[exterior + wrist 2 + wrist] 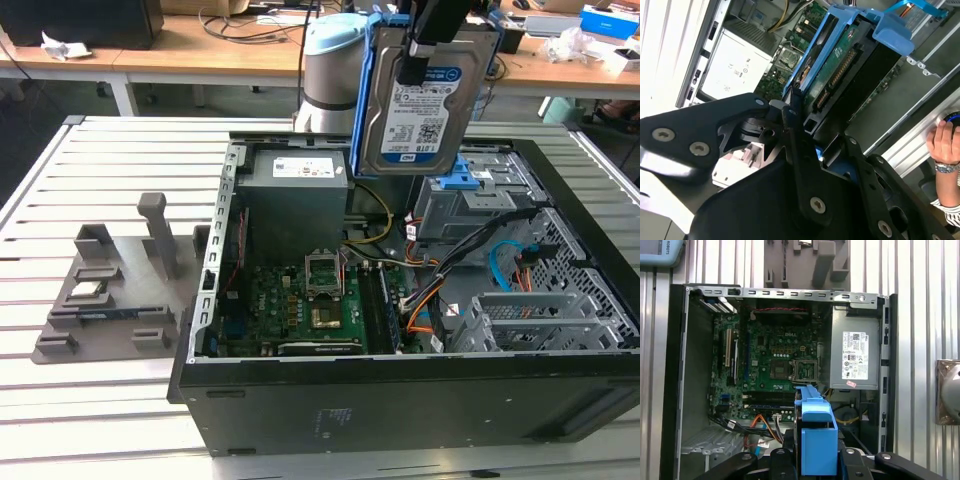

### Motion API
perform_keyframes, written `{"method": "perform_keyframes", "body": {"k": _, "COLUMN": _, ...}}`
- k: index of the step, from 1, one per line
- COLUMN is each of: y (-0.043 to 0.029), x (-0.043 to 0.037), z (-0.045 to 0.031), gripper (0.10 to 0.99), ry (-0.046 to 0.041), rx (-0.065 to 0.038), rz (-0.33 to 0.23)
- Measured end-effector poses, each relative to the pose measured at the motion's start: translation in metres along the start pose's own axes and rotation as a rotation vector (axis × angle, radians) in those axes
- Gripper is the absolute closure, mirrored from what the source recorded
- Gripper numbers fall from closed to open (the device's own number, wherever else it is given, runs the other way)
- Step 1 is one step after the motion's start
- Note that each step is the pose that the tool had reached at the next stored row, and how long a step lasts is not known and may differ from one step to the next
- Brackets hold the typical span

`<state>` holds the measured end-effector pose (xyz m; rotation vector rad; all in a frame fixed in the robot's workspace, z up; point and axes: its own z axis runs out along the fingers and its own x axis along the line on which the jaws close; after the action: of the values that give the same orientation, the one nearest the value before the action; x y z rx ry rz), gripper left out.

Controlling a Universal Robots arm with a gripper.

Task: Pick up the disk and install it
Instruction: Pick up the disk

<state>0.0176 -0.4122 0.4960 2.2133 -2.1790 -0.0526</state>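
Observation:
The disk hangs upright above the back of the open computer case, its silver face and white-and-blue label turned toward the exterior camera and a blue bracket around its edges. My gripper is shut on its upper end. In the second wrist view the gripper clamps the disk, whose green circuit side and blue frame point down at the case. In the first wrist view the disk's blue bracket edge sits between the black fingers, over the motherboard.
Inside the case are the power supply, a drive bay with a blue latch and a metal cage among cables. A grey fixture with small parts stands at the exterior view's left. A person's hand rests beside the case.

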Motion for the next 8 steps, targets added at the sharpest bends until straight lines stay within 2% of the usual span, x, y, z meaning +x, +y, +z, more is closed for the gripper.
{"method": "perform_keyframes", "body": {"k": 8, "y": 0.0001, "x": 0.0099, "z": 0.0007, "gripper": 0.722, "ry": 0.0000, "rx": 0.000, "rz": 0.000}}
